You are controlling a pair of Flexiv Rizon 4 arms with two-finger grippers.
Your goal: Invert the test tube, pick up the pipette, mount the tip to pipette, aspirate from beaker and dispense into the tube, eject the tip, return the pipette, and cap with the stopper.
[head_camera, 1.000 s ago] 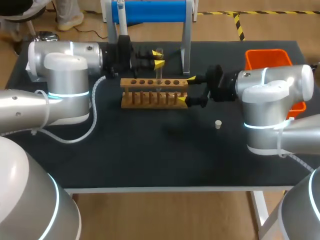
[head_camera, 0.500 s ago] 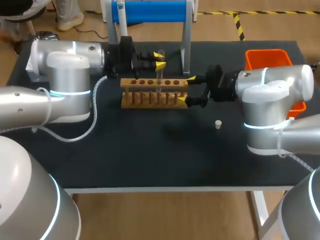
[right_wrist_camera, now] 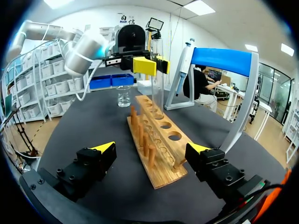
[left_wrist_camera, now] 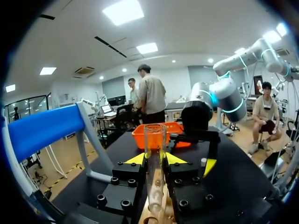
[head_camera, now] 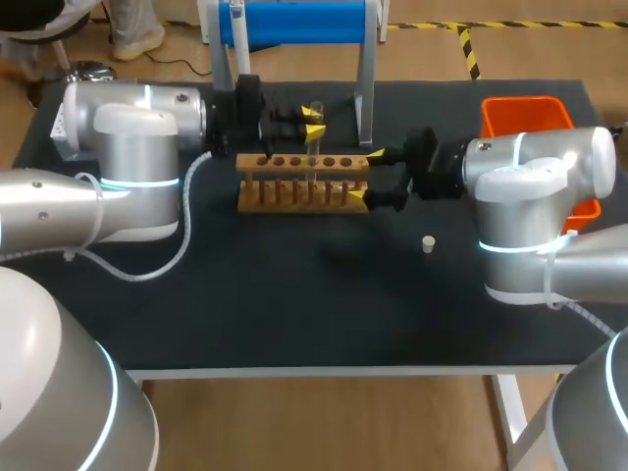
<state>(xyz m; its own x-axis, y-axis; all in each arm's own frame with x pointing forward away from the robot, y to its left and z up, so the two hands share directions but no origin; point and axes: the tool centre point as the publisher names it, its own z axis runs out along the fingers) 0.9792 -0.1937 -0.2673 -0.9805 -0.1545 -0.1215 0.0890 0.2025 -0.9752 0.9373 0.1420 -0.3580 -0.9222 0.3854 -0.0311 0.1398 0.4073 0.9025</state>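
Glass test tube (left_wrist_camera: 155,161) upright, clamped in left jaws at wooden rack (head_camera: 294,192); right jaws apart.

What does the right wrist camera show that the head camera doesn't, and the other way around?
Only the right wrist view shows the glass beaker, standing beyond the wooden rack. Only the head view shows the small white stopper on the table, apart from the rack. Both show the left hand shut on the upright test tube, and the right hand open at the rack's end.
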